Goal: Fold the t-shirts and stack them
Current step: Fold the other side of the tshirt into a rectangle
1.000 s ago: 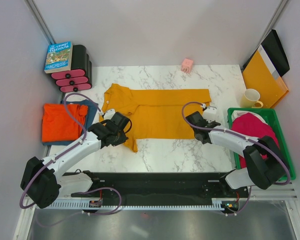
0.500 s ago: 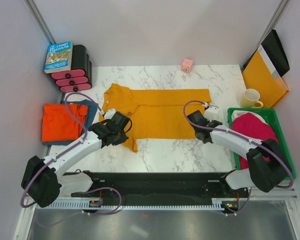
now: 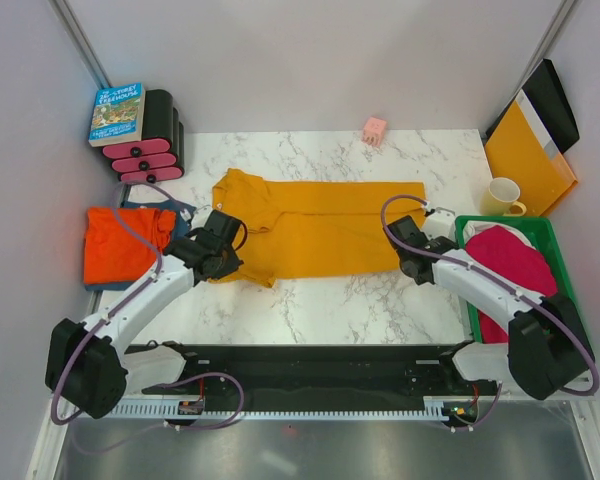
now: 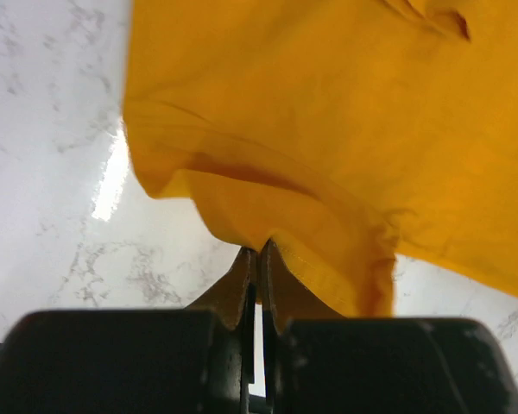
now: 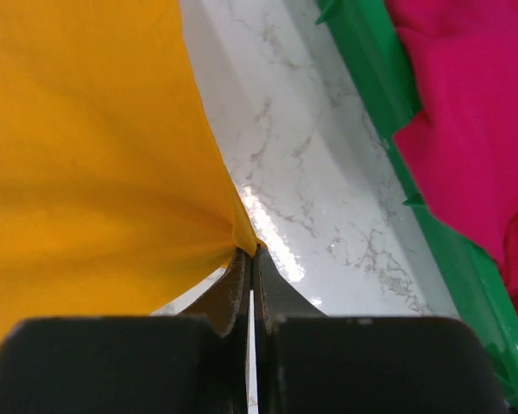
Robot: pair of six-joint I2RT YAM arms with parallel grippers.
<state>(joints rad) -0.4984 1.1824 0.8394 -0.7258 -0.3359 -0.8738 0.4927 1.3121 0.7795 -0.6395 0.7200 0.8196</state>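
The mustard-yellow t-shirt (image 3: 315,228) lies spread across the middle of the marble table, its near edge lifted at both ends. My left gripper (image 3: 223,238) is shut on the shirt's near left edge (image 4: 268,243), close to the sleeve. At the shirt's near right corner (image 5: 246,240), my right gripper (image 3: 408,250) is shut on the cloth. A folded red-orange t-shirt (image 3: 118,244) rests on a dusty blue one (image 3: 180,215) at the left. The magenta-pink t-shirt (image 3: 510,258) fills the green bin (image 3: 555,250), also seen as pink cloth (image 5: 466,121) in the right wrist view.
A book (image 3: 117,113) lies on black-and-pink drawers (image 3: 148,150) at the back left. A small pink block (image 3: 375,129) sits at the back. A cream mug (image 3: 504,197) and a yellow-orange folder (image 3: 528,155) stand at the right, behind the bin.
My right gripper has shut on the shirt's near right corner. Both grippers moved apart, carrying the shirt's near edge with them, and the lower sleeve flap is drawn up.
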